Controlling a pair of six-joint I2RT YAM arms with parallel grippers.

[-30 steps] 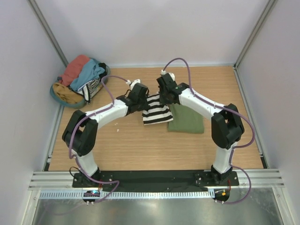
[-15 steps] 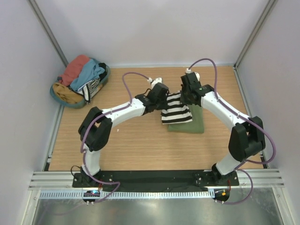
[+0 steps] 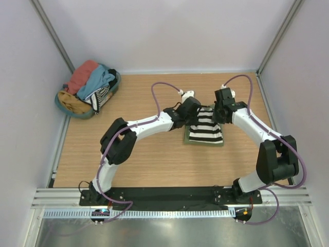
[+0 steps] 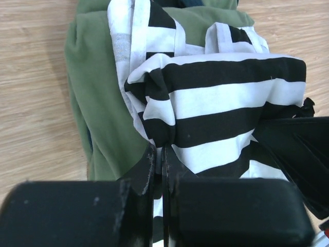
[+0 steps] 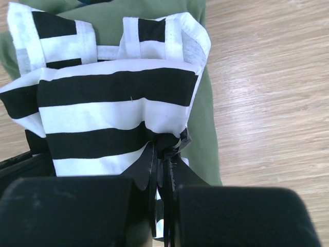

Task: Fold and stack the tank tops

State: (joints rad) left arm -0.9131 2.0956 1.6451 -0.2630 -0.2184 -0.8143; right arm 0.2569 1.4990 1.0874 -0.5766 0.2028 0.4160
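The folded black-and-white striped tank top (image 3: pixel 205 130) lies over the folded olive green tank top (image 3: pixel 204 142) right of the table's middle. My left gripper (image 3: pixel 194 112) is shut on the striped top's far left corner; in the left wrist view (image 4: pixel 163 149) the cloth bunches between its tips. My right gripper (image 3: pixel 220 114) is shut on the far right corner, also seen in the right wrist view (image 5: pixel 163 146). The green top (image 4: pixel 97 103) shows under the striped top (image 4: pixel 221 98) in the left wrist view, and in the right wrist view the green top (image 5: pixel 205 128) shows beside the striped one (image 5: pixel 113 98).
A round basket (image 3: pixel 72 103) at the far left corner holds a salmon-red garment (image 3: pixel 82 74), a light blue garment (image 3: pixel 97 81) and another striped piece (image 3: pixel 102 96). Metal rails run along the table's sides and a black base plate (image 3: pixel 169 194) lies at the near edge.
Both grippers carried the striped tank top rightward from the table's middle and brought it over the green tank top. Both arms stretched further right.
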